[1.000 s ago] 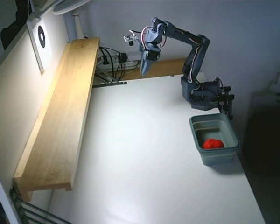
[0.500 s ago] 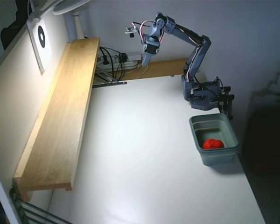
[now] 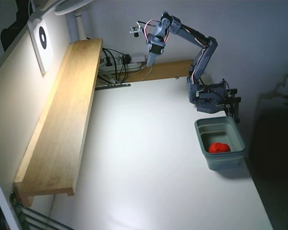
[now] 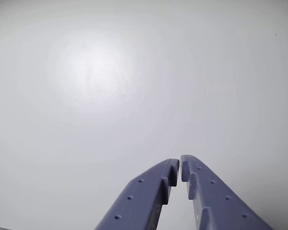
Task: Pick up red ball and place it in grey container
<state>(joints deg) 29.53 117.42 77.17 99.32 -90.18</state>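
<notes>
The red ball (image 3: 219,147) lies inside the grey container (image 3: 235,139), which sits near the white table's (image 3: 149,158) right edge in the fixed view, beside the arm's base. The gripper (image 4: 180,166) is raised above the table's far edge, well apart from the container, its jaws nearly touching with nothing between them. Broad bare tabletop lies below it.

The fixed view is dimly lit at 3 o'clock, while the wooden shelf (image 3: 62,115) at 9 o'clock is brightly washed. A soft glare patch is seen on the white table (image 4: 91,72) at 11 o'clock in the wrist view. Slight softness is noted throughout.
</notes>
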